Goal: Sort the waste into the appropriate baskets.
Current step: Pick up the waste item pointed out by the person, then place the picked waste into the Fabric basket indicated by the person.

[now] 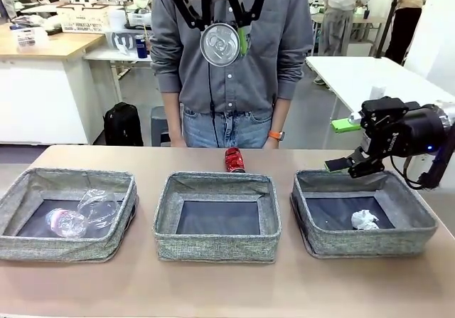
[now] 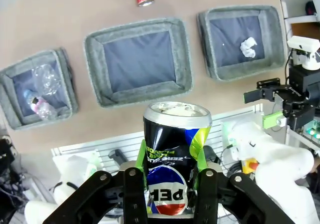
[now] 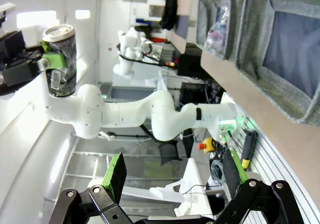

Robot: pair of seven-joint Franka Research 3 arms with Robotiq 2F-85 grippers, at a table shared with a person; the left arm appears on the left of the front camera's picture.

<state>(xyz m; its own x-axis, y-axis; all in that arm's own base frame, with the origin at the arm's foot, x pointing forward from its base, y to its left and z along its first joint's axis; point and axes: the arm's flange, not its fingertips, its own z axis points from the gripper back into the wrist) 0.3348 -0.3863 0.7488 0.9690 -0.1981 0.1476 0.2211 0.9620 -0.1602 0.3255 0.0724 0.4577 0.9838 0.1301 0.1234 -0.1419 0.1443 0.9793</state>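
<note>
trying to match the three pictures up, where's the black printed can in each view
Front view: top centre, black printed can held high in the left gripper, end facing the camera.
Left wrist view: bottom centre, can between the green pads.
Right wrist view: upper left, can.
Shared landmark: the middle basket.

A person [image 1: 231, 62] in a grey shirt and jeans stands at the far edge of the tan counter [image 1: 213, 289], an orange wristband [image 1: 276, 135] on one arm. Behind, a black backpack [image 1: 123, 124] sits on the floor beside a wooden desk [image 1: 43, 46]. A white table [image 1: 370, 80] stands at the right.
</note>
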